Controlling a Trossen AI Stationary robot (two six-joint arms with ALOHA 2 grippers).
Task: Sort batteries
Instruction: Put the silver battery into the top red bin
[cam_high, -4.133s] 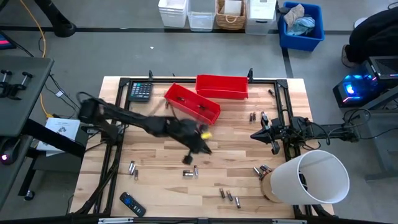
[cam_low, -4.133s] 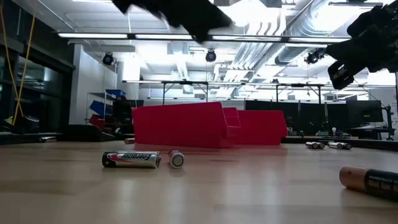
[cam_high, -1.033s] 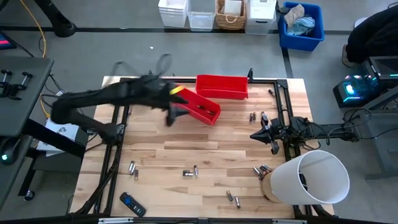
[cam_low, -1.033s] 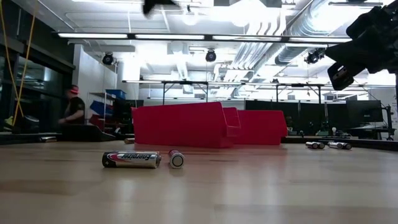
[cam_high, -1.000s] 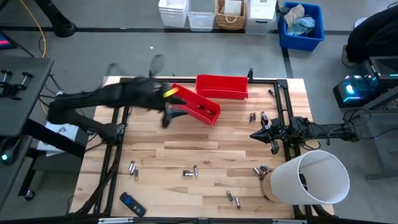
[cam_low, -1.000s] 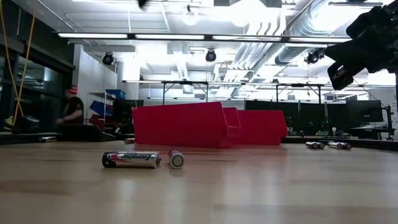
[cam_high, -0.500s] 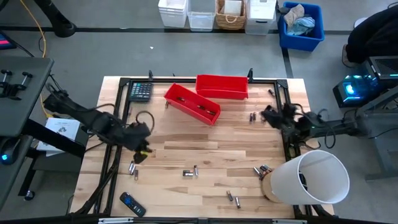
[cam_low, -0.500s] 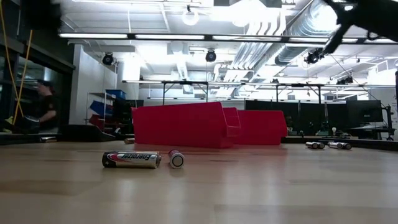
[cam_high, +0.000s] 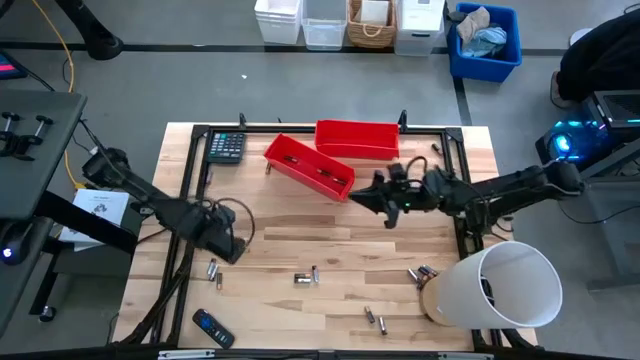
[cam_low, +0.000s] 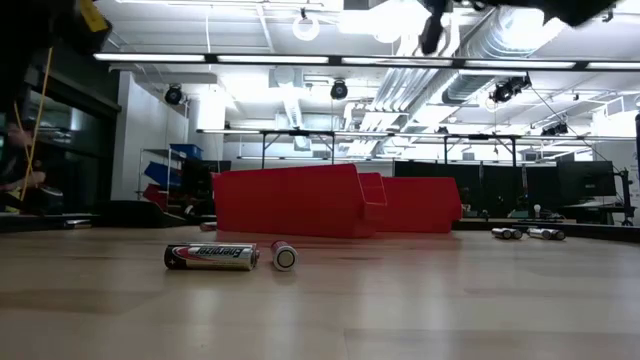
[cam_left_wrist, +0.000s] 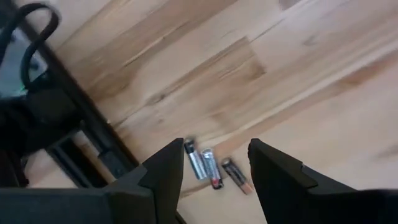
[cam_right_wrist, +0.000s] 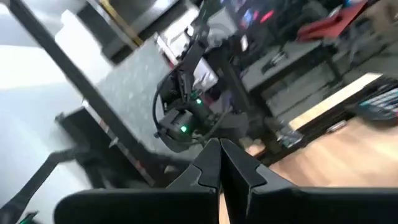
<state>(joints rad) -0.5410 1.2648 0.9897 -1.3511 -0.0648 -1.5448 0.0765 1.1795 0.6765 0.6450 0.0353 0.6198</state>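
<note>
In the lower left of the high view, the left hand (cam_high: 228, 247) hangs spread and empty over the counter (cam_high: 330, 225). The nearest batteries (cam_left_wrist: 211, 168) lie just ahead of it, three side by side, roughly parallel. This arm is nearer to them than the right hand (cam_high: 385, 205), pinched shut on nothing near the tilted red bin (cam_high: 308, 167) at centre. More batteries scatter along the lower wooden surface; an open lab lies behind.

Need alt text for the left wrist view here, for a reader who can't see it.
The left gripper, jaws open, hangs above three batteries lying side by side on the wooden table, framed between its two dark fingers. A black frame rail runs along the table edge beside them.
</note>
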